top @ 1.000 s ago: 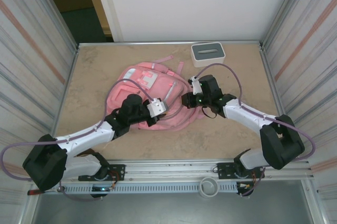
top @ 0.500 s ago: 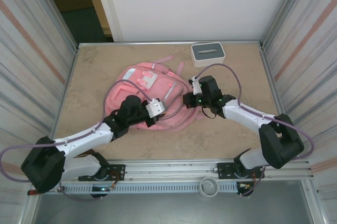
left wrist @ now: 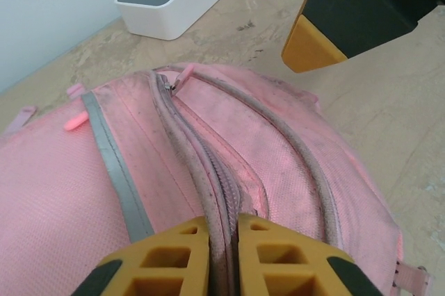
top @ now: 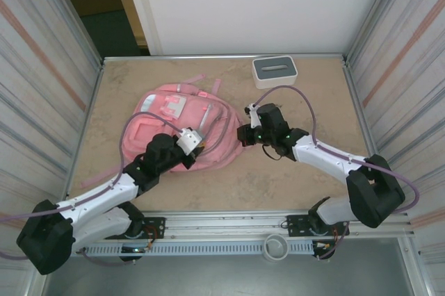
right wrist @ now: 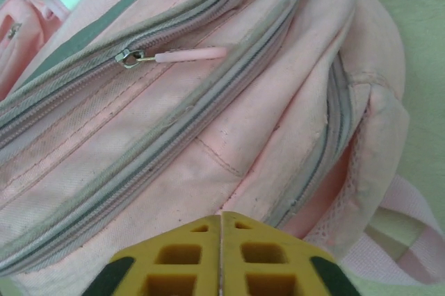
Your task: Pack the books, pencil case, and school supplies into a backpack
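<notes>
Backpack (top: pixel 163 128) is clamped at its 4 o'clock seam by the left gripper (left wrist: pixel 222 224), with the right gripper (right wrist: pixel 220 217) closed at 3 o'clock; that seam could be torn by hard pulling.

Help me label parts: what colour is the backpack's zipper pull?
The zipper pull on the backpack is pale pink; clearest in the right wrist view.

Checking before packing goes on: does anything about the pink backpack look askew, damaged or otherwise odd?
Nothing looks torn. The large pink fabric backpack lies flat, its fabric grubby with dark specks along the zips. The left hand pinches one zip seam into a raised ridge, so the fabric is bunched there.
</notes>
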Robot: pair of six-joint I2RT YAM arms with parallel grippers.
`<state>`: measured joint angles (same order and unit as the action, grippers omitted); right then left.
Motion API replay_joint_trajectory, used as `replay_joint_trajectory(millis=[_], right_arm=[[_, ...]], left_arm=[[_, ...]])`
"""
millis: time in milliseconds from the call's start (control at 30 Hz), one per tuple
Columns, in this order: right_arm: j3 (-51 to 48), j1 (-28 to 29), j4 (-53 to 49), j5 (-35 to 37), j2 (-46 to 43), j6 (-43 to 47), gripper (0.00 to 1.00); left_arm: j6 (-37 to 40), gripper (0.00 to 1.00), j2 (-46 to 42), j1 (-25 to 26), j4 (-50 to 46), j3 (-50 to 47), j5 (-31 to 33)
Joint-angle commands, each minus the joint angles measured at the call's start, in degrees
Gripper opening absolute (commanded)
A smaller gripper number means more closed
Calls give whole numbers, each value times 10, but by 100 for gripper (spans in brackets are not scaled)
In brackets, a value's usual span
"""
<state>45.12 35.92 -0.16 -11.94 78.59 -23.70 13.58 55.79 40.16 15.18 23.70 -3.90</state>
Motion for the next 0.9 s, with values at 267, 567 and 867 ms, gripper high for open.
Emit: replay_joint_trajectory(millis=[267, 567, 867], right_arm=[[94, -86, -26, -45, 78, -13, 66], [151, -104, -7, -163, 220, -102, 64], [64, -111, 22, -165, 163, -126, 3]], left_arm=[[-26, 5, 7, -3, 22, 9, -34], [-29, 5, 36, -3, 28, 20, -34], [-49, 12, 84, -2, 24, 52, -34]])
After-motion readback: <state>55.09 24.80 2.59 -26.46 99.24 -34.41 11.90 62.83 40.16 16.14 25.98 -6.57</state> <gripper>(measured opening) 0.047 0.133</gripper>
